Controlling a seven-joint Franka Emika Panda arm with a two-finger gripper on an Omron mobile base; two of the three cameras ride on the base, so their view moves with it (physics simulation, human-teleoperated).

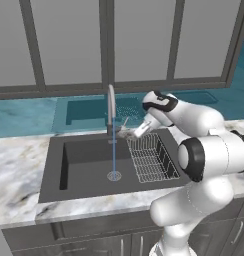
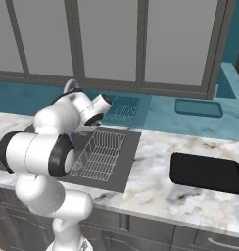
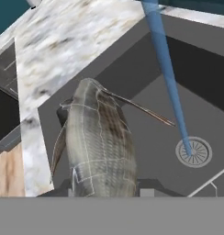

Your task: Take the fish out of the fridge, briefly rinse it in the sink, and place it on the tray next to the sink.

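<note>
The hand view shows the fish [image 3: 100, 147] close up in the centre, clamped in the hand [image 3: 104, 190] above the sink [image 3: 146, 133], with the water stream [image 3: 169, 78] falling to the drain [image 3: 195, 152] at right. At the right edge of the right base view a black tray [image 2: 206, 172] lies on the marble surface [image 2: 155, 181]. The left base view shows the wire rack [image 1: 151, 159] in the sink's right part.

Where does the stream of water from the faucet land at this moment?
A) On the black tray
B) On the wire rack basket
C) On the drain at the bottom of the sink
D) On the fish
C: the blue stream falls beside the fish held in the gripper and meets the round drain in the sink.
</note>
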